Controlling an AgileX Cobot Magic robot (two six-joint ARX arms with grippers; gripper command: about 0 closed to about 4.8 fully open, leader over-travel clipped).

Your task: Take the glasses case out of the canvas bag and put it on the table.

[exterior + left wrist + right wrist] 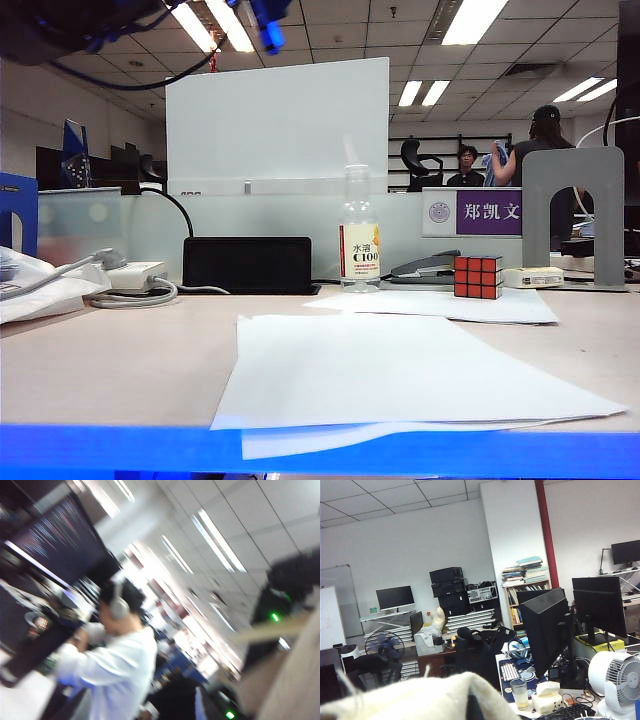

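Table (120,370): pale beige-pink top with a bright blue front edge; one, seen from the exterior view.
Canvas bag (420,700): cream-beige cloth, bunched, filling the near lower edge of the right wrist view; one. It does not show on the table in the exterior view.
Glasses case: not visible in any view; I cannot tell where it is.
Left gripper: its fingertips show at the lower edge of its wrist view. The left wrist view is blurred and looks out at the room, at a person in a white shirt (117,675) wearing headphones. This gripper is about half open.
Right gripper: its fingers do not show in its wrist view, only the cloth close below the camera; it is clenched tight. Whether it pinches the bag I cannot tell.
Power strip (135,275): one, white, at the left of the table, with a grey cable coiled beside it.
Black box (247,264): one, low and wide, at the back.
Bottle (360,235): one, clear plastic, upright, with a yellow-and-white label, just right of the black box.
Paper sheets (400,375): at least three, white; a stack at the front overhanging the blue edge, one farther back.
Stapler (425,266): one, dark, behind the farther sheet.
Puzzle cube (478,277): one, red and orange faces, on the farther sheet.
Bookend (572,215): one, grey metal, upright at the right.
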